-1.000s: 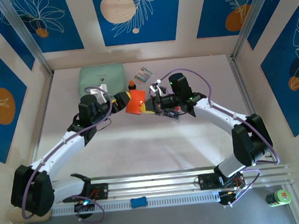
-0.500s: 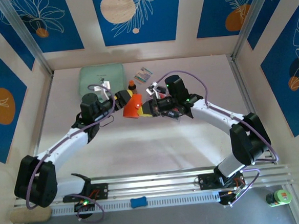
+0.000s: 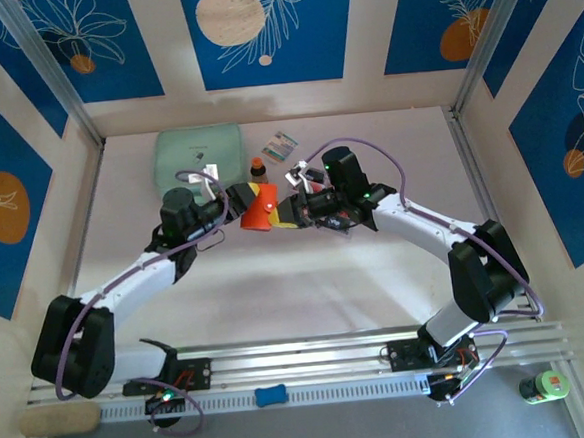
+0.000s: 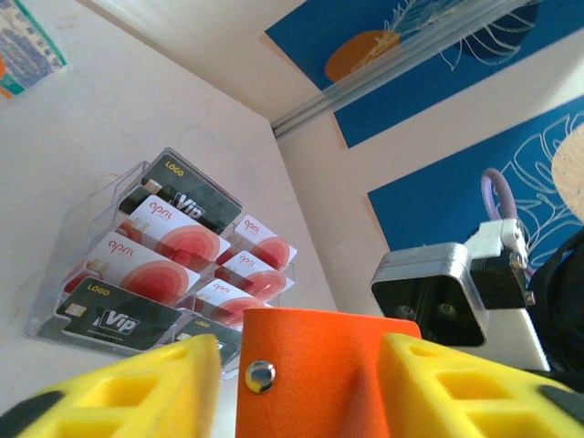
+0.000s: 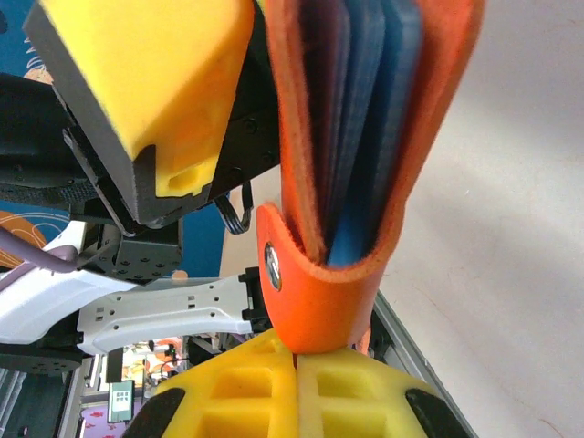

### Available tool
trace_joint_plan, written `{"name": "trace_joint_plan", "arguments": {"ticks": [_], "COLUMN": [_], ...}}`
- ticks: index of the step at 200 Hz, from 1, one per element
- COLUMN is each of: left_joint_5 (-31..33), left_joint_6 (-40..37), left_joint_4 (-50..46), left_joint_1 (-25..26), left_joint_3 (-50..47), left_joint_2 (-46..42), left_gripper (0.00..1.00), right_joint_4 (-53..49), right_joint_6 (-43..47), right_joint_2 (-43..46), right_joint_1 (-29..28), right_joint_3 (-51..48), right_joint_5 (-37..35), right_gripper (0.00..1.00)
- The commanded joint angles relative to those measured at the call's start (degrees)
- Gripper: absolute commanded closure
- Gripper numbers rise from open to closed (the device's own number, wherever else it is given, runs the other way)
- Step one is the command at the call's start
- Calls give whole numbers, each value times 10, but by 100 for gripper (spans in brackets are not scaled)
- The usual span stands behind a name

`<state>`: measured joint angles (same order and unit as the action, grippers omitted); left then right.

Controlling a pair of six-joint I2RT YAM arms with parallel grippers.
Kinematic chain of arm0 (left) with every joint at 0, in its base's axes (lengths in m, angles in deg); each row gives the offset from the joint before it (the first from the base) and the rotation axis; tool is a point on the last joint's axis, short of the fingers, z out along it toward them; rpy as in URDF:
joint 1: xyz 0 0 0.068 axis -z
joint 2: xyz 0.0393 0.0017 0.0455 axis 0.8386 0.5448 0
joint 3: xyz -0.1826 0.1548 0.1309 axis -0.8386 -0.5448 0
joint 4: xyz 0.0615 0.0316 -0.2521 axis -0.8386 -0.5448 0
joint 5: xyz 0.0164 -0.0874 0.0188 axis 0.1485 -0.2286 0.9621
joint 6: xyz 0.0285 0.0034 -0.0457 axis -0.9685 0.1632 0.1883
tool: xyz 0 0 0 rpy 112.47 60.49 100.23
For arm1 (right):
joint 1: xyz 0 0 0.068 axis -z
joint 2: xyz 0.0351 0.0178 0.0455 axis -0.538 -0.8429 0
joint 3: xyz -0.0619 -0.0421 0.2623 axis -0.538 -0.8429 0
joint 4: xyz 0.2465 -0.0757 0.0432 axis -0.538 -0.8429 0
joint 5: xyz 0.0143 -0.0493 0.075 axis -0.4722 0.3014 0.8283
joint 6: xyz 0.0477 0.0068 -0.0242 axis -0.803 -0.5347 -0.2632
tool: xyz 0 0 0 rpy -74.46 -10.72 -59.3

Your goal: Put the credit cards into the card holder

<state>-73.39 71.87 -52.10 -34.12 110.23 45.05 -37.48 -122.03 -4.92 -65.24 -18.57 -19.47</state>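
Top camera: fixed high above and behind the two arms, looking down on the whole table (image 3: 277,290). The arm bases sit at 6 o'clock and the back wall at 12 o'clock, all small and distant.

Left wrist camera: low over the table, right behind the left gripper (image 4: 301,365), facing about 2 o'clock toward the far corner.

Right wrist camera: right behind the right gripper (image 5: 297,370), facing about 9 o'clock, with its picture turned so the table runs up the right edge.

All three views share the orange card holder (image 3: 263,209), just off centre toward 10 o'clock. Each wrist view also catches part of the other arm.
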Motion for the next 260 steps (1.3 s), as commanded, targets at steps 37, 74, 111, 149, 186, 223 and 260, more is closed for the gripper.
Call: {"name": "trace_joint_plan", "arguments": {"ticks": [37, 74, 111, 149, 186, 223, 260], "left_joint_5": [-18, 34, 125, 197, 228, 255, 282], "left_joint_6": [21, 26, -6, -35, -51, -56, -54], "left_joint_4": [75, 57, -7, -53, -76, -85, -89], "left_joint_1": [-1, 6, 43, 88, 119, 132, 137], "left_joint_3": [-21, -41, -42, -29, -15, -13, -17], "left_joint_2": [7, -17, -59, -86, -91, -101, -110], "left_gripper": [89, 100, 100, 100, 100, 100, 100], "right_joint_4": [-36, -175, -263, -294, -299, -311, -299], "right_joint_6": [23, 98, 140, 155, 161, 156, 135], "right_joint_2": [-11, 32, 40, 12, -6, -21, -23], "right_joint_1": [4, 13, -6, -39, -64, -76, -83], "right_joint_3": [21, 19, 55, 115, 149, 147, 103], "right_joint_5": [5, -117, -239, -303, -332, -353, -368], "right_gripper": [84, 64, 47, 43, 43, 43, 46]}}
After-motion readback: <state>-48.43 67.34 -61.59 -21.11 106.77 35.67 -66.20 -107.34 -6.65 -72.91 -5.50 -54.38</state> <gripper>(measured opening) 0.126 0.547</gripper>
